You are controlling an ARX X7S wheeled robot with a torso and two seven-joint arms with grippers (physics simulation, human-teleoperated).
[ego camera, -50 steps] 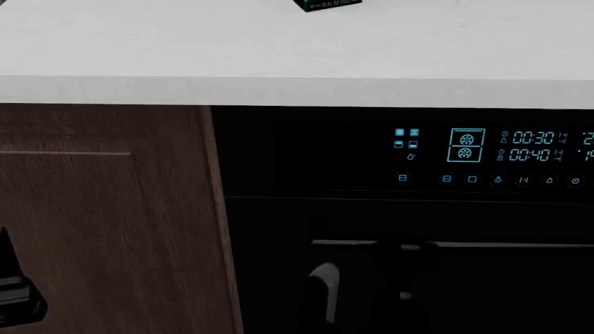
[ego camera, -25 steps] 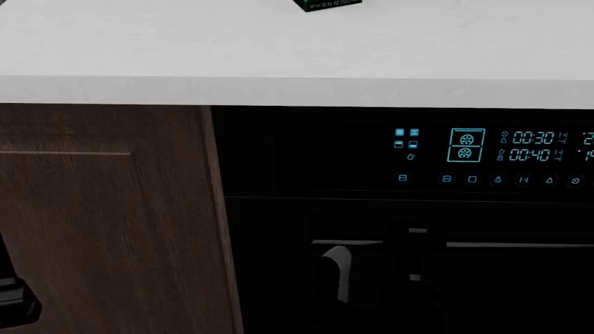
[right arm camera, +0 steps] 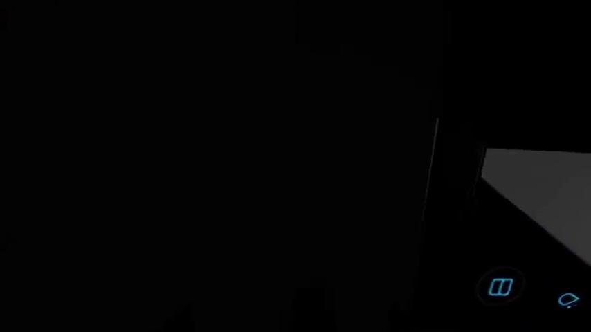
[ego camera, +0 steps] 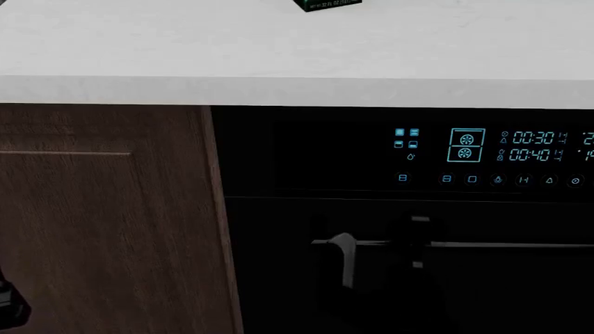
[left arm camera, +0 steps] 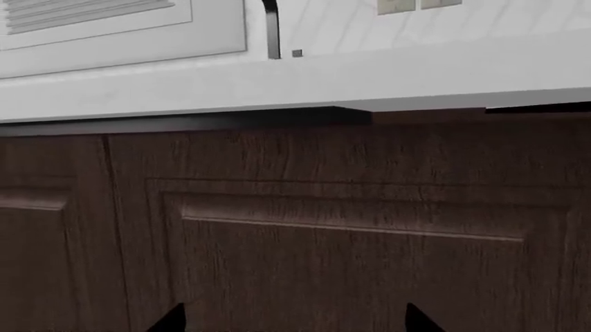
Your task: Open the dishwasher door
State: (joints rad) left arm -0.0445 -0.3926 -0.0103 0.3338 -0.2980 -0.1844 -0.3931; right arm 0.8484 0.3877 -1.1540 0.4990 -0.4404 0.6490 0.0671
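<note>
Black gloss fills the right part of the head view: the dishwasher door [ego camera: 501, 292] sits low under a control strip with a cyan display [ego camera: 492, 154], and its slim bar handle [ego camera: 519, 244] runs level across the panel. Door and strip look flush, with the door closed. At the handle's near end the right gripper [ego camera: 380, 261] is raised in front of the door; one pale finger [ego camera: 343, 257] reaches up to the bar and a dark finger [ego camera: 415, 240] crosses it, so the bar seems to pass between them, but everything is so dark that I cannot tell whether the claw is apart or clamped. The right wrist view is almost wholly black, showing only two cyan icons [right arm camera: 500, 287] and a grey wedge [right arm camera: 544, 187]. White counter [ego camera: 278, 62] runs above, with a small dark box [ego camera: 327, 4] at its far edge. Brown wood-grain cabinet door [ego camera: 102, 223] stands just left of the dishwasher. The left gripper [left arm camera: 291, 321] faces that cabinet [left arm camera: 351, 235] in the left wrist view, its two black fingertips [left arm camera: 171, 319] set well apart with nothing between them; in the head view only a dark part of it [ego camera: 10, 306] shows at the lower left edge.
</note>
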